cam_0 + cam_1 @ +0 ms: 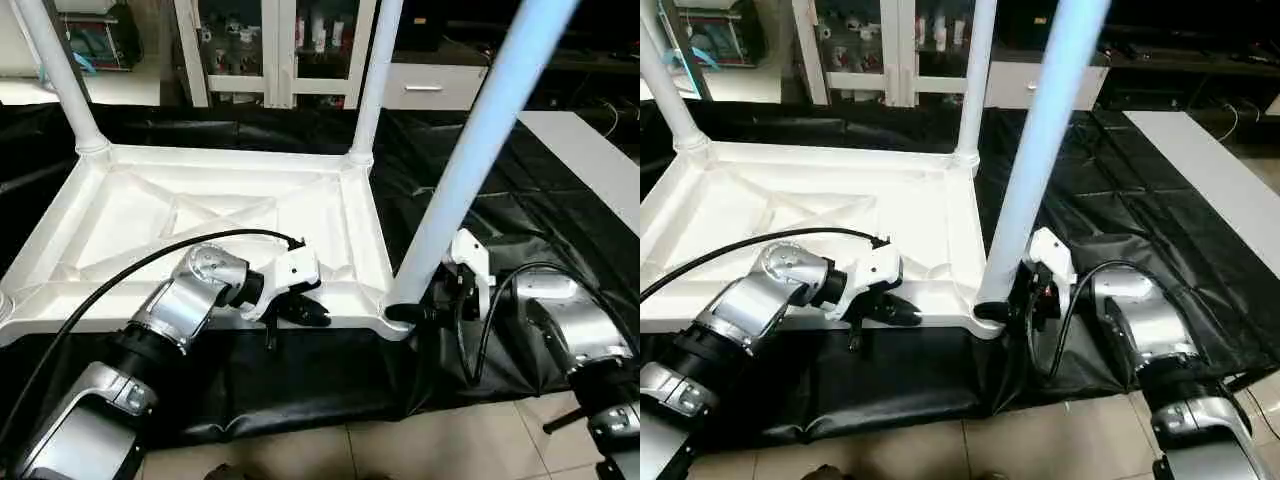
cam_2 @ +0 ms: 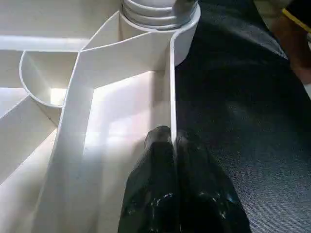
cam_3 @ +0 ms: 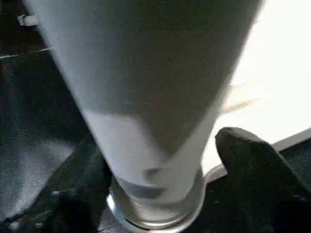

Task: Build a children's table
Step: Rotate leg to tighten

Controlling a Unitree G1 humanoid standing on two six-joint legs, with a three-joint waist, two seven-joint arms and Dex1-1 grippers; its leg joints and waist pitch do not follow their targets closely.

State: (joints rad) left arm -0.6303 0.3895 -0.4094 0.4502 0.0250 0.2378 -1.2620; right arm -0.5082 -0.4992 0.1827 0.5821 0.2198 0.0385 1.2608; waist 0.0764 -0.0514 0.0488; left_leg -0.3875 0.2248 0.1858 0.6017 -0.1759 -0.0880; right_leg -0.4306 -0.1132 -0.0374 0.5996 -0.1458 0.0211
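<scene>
Children's table (image 1: pixel 215 215) lies upside down on the black-cloth-covered table (image 1: pixel 560 230), toward its near left. White plastic top, X-shaped ribs and raised rim showing, rounded lobes at the corners. Three white tapered legs stand up from it: far left (image 1: pixel 60 75), far right (image 1: pixel 375 80), near right (image 1: pixel 480 150). Left gripper (image 1: pixel 300 312) is pinched closed on the near rim, close to the near-right corner. Right gripper (image 1: pixel 1025 300) sits at the near-right leg base, a black finger (image 3: pixel 252 160) on each side; grip or gap, can't tell.
</scene>
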